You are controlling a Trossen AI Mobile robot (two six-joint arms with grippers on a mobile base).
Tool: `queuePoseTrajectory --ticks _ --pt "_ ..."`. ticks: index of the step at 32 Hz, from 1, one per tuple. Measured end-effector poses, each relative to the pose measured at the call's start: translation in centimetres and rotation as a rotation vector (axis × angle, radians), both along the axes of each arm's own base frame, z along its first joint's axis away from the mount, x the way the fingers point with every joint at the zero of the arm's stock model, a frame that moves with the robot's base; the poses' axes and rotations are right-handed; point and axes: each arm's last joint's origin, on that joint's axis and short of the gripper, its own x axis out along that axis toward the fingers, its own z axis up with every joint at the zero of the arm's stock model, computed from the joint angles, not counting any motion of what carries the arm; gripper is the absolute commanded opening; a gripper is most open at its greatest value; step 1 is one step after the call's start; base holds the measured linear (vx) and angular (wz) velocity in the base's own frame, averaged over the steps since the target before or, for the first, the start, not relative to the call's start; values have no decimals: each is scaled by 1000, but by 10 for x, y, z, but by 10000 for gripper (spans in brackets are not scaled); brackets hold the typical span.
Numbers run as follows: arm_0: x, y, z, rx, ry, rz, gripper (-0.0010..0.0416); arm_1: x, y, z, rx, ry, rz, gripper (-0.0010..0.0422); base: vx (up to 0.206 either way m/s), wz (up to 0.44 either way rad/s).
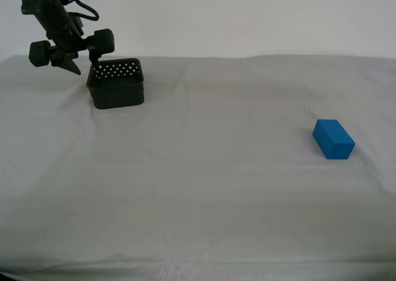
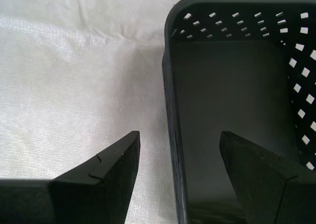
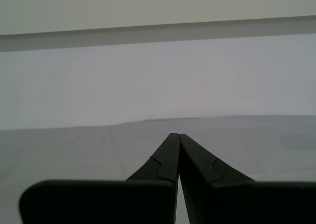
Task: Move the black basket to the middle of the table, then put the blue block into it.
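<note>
My second hand (image 2: 180, 157) is spread open, straddling the black basket's (image 1: 116, 84) wall to grasp and drag it centreward; my first hand (image 3: 177, 137) rests clenched, empty.

Black basket (image 2: 232, 110) cut off by frame edge; arm (image 1: 52, 18) cropped above.

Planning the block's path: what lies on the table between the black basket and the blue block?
Nothing: in the exterior view only bare wrinkled light grey-white cloth on the table separates the small black perforated plastic basket from the bright blue rectangular block.
</note>
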Motion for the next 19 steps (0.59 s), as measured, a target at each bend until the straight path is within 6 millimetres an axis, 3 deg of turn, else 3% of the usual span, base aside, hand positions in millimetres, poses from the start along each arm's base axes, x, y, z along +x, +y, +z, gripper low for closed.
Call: queuePoseTrajectory --ticks 5,9,13,16,19 --pt "0 0 0 9 0 -1 1 5 -1 -13 1 8 26 243 0 0" --pt "0 0 0 14 -2 -1 1 9 -5 -48 2 124 36 250 0 0" --pt "0 1 0 17 -4 0 0 12 -8 -49 -15 119 48 222 0 0" --pt "0 1 0 17 -3 0 1 12 -9 -48 -13 115 51 147 0 0" --pt "0 1 0 17 -4 1 1 12 -9 -47 -16 120 58 12 0 0"
